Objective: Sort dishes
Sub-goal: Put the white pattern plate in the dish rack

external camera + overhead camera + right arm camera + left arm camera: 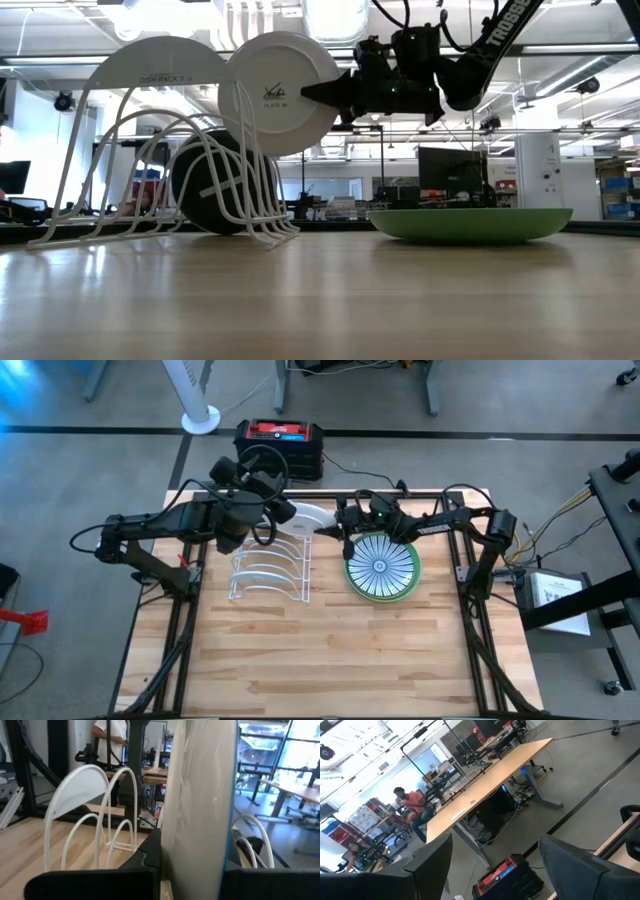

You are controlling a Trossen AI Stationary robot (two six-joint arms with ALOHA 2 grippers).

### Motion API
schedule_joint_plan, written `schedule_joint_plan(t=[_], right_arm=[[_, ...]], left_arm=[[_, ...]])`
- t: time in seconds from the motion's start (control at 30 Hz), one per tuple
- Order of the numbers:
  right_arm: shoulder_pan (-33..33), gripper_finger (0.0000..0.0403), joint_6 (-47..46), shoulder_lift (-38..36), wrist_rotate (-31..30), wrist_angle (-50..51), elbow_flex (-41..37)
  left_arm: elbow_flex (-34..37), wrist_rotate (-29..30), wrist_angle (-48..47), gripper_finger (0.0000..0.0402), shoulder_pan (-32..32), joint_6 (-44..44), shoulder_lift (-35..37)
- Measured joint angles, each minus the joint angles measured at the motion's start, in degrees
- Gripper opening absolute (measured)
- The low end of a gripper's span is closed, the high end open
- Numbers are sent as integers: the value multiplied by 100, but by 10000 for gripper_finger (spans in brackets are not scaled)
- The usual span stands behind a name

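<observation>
A white wire rack [270, 568] stands on the wooden table [330, 660], left of centre and near the far edge, its arched hoops upright and a flat white panel at one end. Beyond the table's far edge a black case with a red top [280, 445] sits on the grey floor, with a white fan base [200, 420] farther left. In the room behind, a person in an orange top [412, 802] sits at a desk.

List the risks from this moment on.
1. The right claw pinches a white plate by its rim only, upright in the air; it could twist or slip out.
2. The plate hangs close to the white wire rack; it may knock a wire instead of entering a slot.
</observation>
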State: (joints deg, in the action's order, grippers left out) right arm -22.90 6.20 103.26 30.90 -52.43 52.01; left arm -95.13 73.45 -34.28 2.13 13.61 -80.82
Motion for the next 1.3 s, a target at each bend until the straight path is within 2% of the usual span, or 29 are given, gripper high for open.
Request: schedule_joint_plan(t=[0.53,1.3], right_arm=[[7,25,-109,0,-251,707,0],[66,24,-159,374,-390,876,-4]], left_arm=[[0,0,-4,284,0,-54,0],[0,-11,-10,284,0,-83,-7]])
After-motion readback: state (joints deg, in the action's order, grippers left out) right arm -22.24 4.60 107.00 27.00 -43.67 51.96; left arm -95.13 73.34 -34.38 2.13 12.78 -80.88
